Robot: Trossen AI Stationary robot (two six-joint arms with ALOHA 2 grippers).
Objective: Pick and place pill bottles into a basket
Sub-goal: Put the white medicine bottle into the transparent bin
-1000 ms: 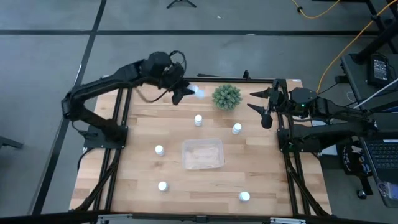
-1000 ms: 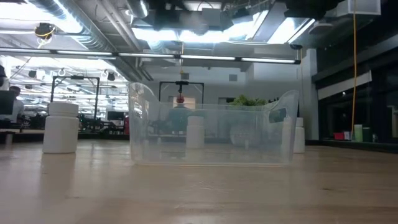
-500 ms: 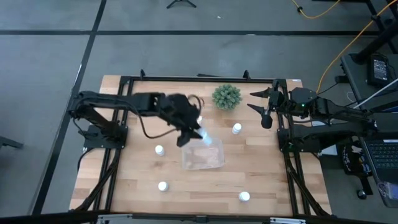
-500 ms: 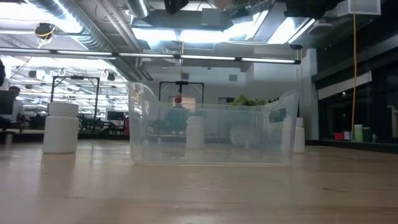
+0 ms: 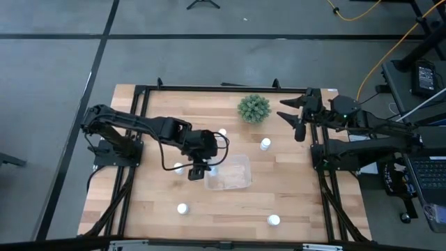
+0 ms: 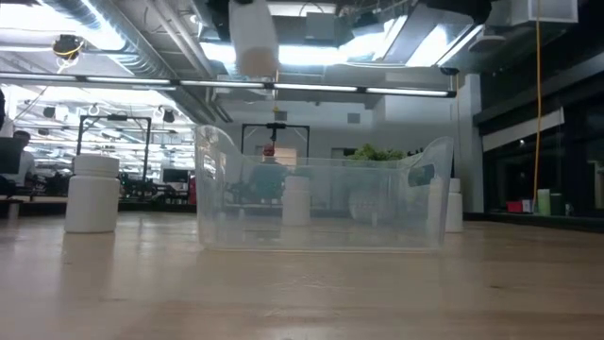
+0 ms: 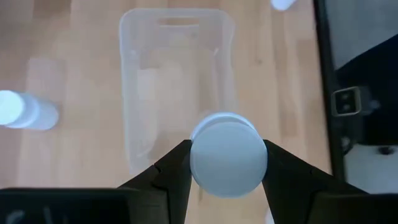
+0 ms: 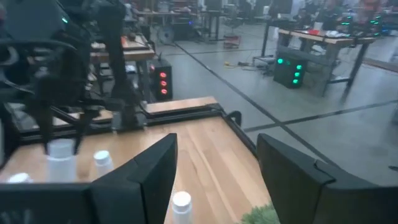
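My left gripper (image 5: pixel 198 168) is shut on a white pill bottle (image 7: pixel 228 163) above the left end of the clear basket (image 5: pixel 237 183). The low view shows the bottle (image 6: pixel 253 42) high over the basket (image 6: pixel 321 203). Several more white bottles stand upright on the table: one (image 5: pixel 179 167) left of the basket, two (image 5: pixel 222 132) (image 5: pixel 265 144) beyond it, and two (image 5: pixel 182 208) (image 5: pixel 274 220) nearer the front. My right gripper (image 5: pixel 295 116) is open and empty above the table's far right edge. My left gripper pinches the bottle between its two fingers, one on each side (image 7: pixel 194 158) of its upper part. The fingers point down from above. The bottle hangs upright below them, lifted clear above the basket's left end.
A green spiky plant (image 5: pixel 254 108) stands at the far middle of the table. The black frame (image 5: pixel 139 104) runs along the table's edges. Bare wood lies in front of the basket between the two near bottles.
My left gripper has carried the bottle from the table's far edge, left of the plant, toward the near edge and down. It now hangs over the basket's left end, and the bottle has come into the top of the low view.
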